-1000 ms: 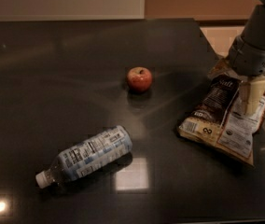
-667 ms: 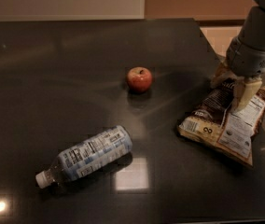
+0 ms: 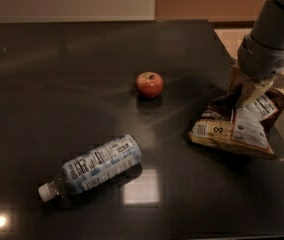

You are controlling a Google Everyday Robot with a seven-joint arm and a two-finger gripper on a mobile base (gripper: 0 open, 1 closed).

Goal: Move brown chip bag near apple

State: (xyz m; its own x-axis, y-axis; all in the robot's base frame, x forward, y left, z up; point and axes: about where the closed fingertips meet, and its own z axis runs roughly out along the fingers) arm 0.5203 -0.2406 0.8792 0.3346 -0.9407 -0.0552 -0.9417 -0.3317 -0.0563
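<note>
The brown chip bag (image 3: 242,129) lies at the right edge of the dark table (image 3: 82,74), with its white label panel facing up and its upper part bunched. My gripper (image 3: 245,91) comes down from the upper right onto the top of the bag, and its cream fingers (image 3: 252,91) are shut on the crumpled upper part. The small red apple (image 3: 149,84) sits upright near the table's middle, well to the left of the bag and apart from it.
A clear plastic bottle (image 3: 94,166) with a blue-white label lies on its side at the front left, cap pointing left. The table's right edge (image 3: 282,144) runs just beside the bag. Bright light reflections show on the tabletop.
My gripper has stayed at the same height on the bag's upper part and its fingers have closed together. The bag's top has bunched up. The apple and bottle have not moved.
</note>
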